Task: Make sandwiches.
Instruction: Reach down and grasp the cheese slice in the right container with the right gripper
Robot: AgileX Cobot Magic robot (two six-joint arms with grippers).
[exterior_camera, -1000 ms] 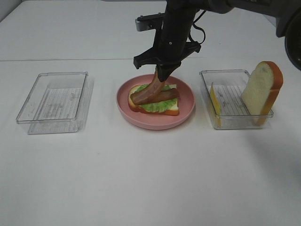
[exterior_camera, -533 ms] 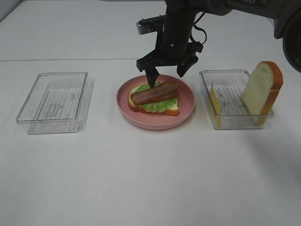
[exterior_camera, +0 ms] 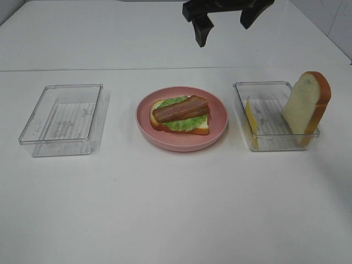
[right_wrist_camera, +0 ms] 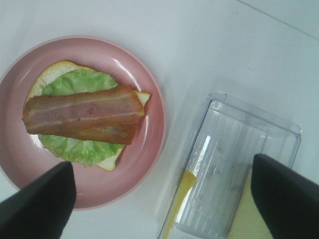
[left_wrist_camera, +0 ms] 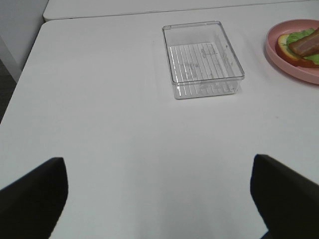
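On the pink plate [exterior_camera: 220,127] lies an open sandwich [exterior_camera: 180,114]: a bread slice, green lettuce and two brown bacon strips [right_wrist_camera: 82,112] side by side on top. High above the plate's far side, at the picture's top edge, my right gripper [exterior_camera: 224,22] hangs open and empty. The right wrist view looks straight down on the sandwich [right_wrist_camera: 82,114], with the right gripper [right_wrist_camera: 162,199] spread wide over the plate's edge and the clear tray beside it. My left gripper [left_wrist_camera: 159,199] is open over bare table, well short of the sandwich [left_wrist_camera: 301,47]; the exterior high view does not show it.
A clear tray [exterior_camera: 275,118] right of the plate holds an upright bread slice [exterior_camera: 307,107] and a yellow cheese slice [exterior_camera: 251,124] on edge. An empty clear tray [exterior_camera: 63,118] stands left of the plate, also visible as the tray [left_wrist_camera: 202,59] in the left wrist view.
My right gripper opened and let go of a bacon strip, which now lies flat on the sandwich. The gripper then rose well above the plate.
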